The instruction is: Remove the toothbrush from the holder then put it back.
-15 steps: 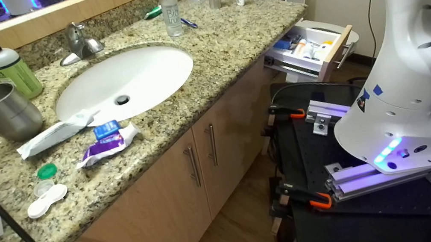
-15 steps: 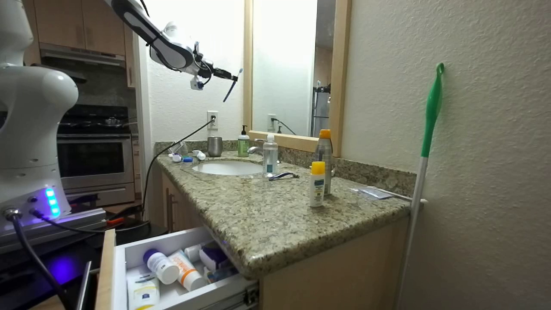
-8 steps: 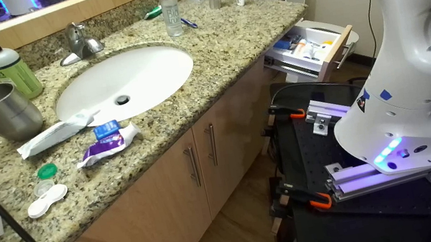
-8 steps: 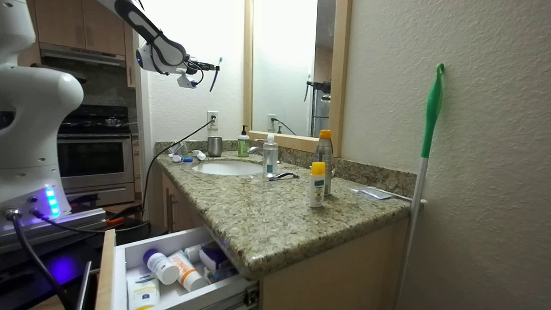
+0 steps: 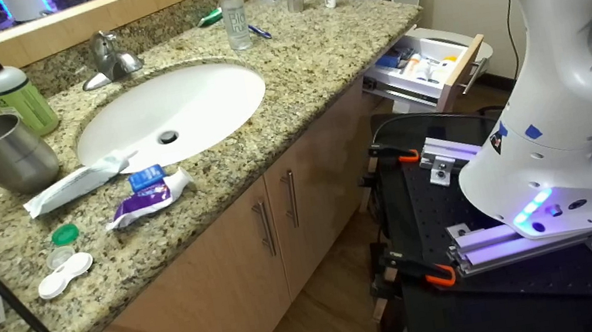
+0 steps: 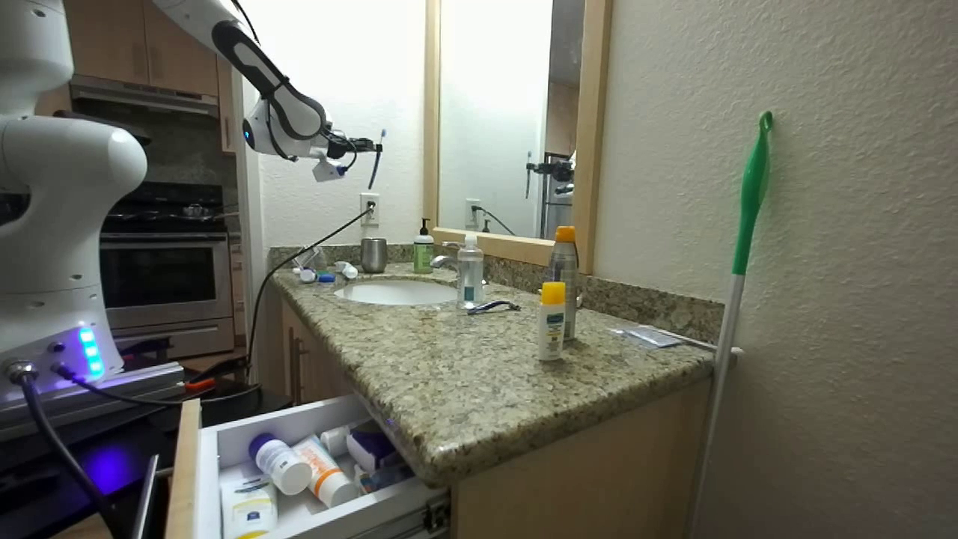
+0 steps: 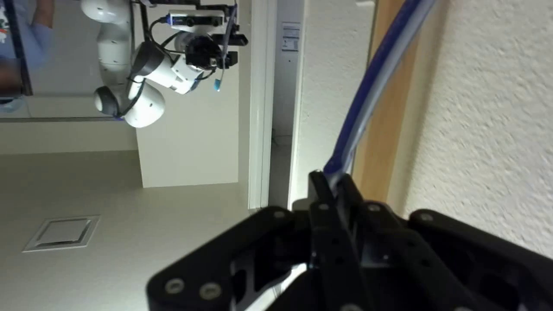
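The jaws clasp the toothbrush [image 7: 371, 82] in open air, higher than the countertop edge [image 6: 569, 419].

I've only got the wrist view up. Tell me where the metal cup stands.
Observer: In both exterior views, the metal cup stands on the counter, near the green pump bottle.
Operator: Give me the toothbrush's height against that cup.
Observer: The toothbrush in the gripper is up in the air, higher than the cup's rim.
Operator: Report what lies by the cup.
Observer: A white tube lies beside it, toward the sink.
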`<action>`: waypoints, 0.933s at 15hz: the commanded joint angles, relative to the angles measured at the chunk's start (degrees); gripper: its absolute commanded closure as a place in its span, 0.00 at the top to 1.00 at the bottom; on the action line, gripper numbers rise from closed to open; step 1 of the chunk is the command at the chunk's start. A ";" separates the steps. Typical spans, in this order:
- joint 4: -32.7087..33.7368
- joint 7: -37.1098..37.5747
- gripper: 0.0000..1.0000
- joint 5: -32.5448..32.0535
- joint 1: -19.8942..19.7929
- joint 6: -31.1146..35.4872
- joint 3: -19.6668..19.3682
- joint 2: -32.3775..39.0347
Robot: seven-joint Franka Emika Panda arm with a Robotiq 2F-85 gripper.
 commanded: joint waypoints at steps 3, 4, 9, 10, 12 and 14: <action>0.27 -0.09 0.08 0.21 -17.05 -0.06 14.83 3.60; 0.37 -0.11 0.08 0.21 -17.09 -0.07 14.98 3.68; 0.68 -0.61 0.02 0.22 -26.53 -5.89 28.23 10.19; 0.80 -0.20 0.02 0.17 -27.89 -7.70 31.11 11.51; 1.89 0.99 0.02 0.15 -29.73 -12.28 36.04 13.83; 0.76 0.07 0.02 0.31 -31.96 -12.29 38.50 12.88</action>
